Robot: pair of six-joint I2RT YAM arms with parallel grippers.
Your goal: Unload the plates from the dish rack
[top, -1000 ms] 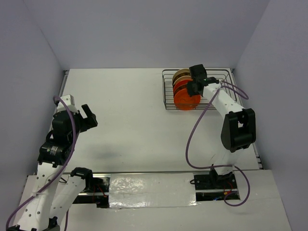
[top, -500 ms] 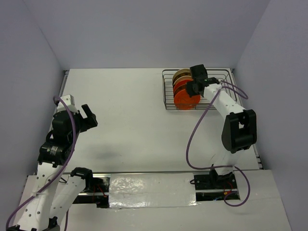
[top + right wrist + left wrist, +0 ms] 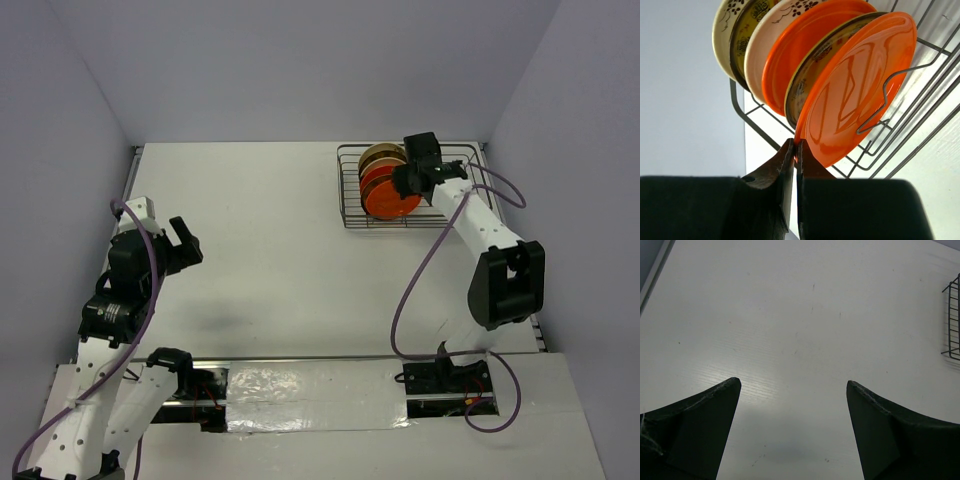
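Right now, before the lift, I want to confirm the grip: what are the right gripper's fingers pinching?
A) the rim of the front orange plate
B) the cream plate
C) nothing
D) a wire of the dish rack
A: in the right wrist view the right gripper has its jaws nearly together on the rim of the front orange plate, which stands in the dish rack.

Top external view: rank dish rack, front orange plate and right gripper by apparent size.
1. dish rack
2. front orange plate and right gripper: look alike, gripper nearer the camera, so unranked.
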